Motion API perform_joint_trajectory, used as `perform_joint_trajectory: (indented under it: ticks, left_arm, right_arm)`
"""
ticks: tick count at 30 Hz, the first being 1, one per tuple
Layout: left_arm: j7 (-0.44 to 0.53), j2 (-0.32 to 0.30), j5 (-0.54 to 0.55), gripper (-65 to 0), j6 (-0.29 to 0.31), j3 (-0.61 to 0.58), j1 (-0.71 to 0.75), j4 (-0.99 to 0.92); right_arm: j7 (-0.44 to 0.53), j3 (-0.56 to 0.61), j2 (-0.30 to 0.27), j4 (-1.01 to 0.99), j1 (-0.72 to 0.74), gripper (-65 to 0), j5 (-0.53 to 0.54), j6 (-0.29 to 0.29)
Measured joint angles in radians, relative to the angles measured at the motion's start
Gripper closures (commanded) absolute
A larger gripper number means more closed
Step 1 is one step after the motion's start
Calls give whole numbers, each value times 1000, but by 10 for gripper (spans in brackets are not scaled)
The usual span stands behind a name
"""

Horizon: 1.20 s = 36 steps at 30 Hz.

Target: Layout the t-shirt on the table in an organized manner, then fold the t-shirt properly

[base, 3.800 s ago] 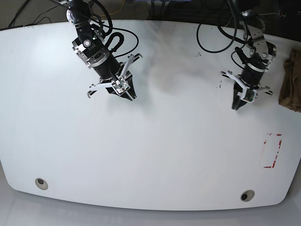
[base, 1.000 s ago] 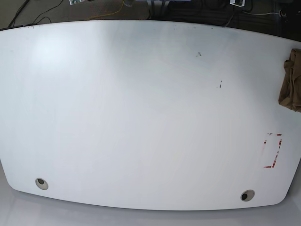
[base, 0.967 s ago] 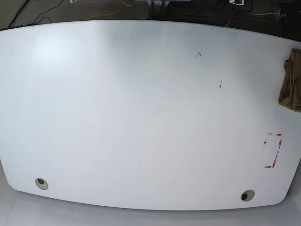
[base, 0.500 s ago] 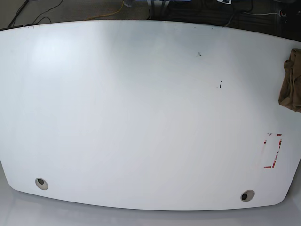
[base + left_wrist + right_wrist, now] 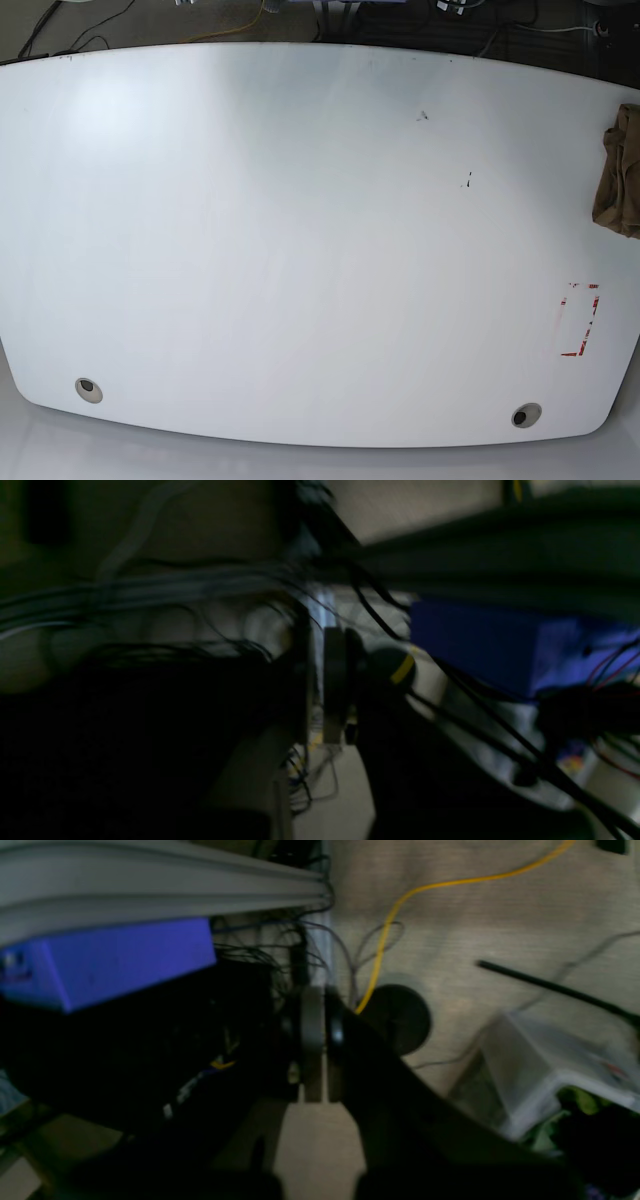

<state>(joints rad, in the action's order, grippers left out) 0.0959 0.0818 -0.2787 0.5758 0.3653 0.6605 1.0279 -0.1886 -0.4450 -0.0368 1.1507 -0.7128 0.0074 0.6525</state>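
Glossy white tabletop (image 5: 300, 250) with a red dashed rectangle mark (image 5: 580, 320) at lower right. Crumpled tan-brown cotton t-shirt (image 5: 620, 175) lies bunched at the right edge of the frame. My left gripper (image 5: 335, 685) and right gripper (image 5: 314, 1040) are both clenched, empty, off the tabletop among cables.

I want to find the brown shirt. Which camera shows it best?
The base view. The crumpled tan-brown cotton t-shirt lies bunched at the right edge of the glossy white table, partly cut off by the picture. Both wrist views show dim cables and floor, no shirt.
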Motion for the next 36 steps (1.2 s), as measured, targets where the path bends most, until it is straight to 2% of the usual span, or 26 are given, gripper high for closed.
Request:
perform_joint_trajectory:
  ticks: [4,7,14,22,25,30,33,36]
  left_arm:
    - [-8,-8,-40,-21,-12,3,-70,-102]
    - [5,-13,-68,-21,-16,6,-129,-185]
    - [3,-36,-102,-21,-128,2,-251,-384]
    - [2,-99,-105,-21,-174,2,-391,-653]
    - [14,-113,-103,-21,-233,2,-439,-731]
    - [53,-126,-119,-21,-288,-23,-488,-814]
    - [54,-130,-130,-21,-311,-42,-509,-852]
    - [55,-132,-137,-21,-358,-45,-528,-893]
  right_arm:
    - [7,39,-30,-97,58,0,-2,-13]
    - [55,54,-45,-183,102,0,3,-8]
    - [90,55,-54,-362,198,0,0,-14]
    - [133,60,-72,-523,291,0,-1,-16]
    - [151,60,-80,-569,324,0,-30,-16]
    - [170,59,-79,-634,371,0,-121,-72]
    - [185,59,-79,-664,393,0,-143,-97]
    - [180,58,-78,-696,418,0,-170,-114]
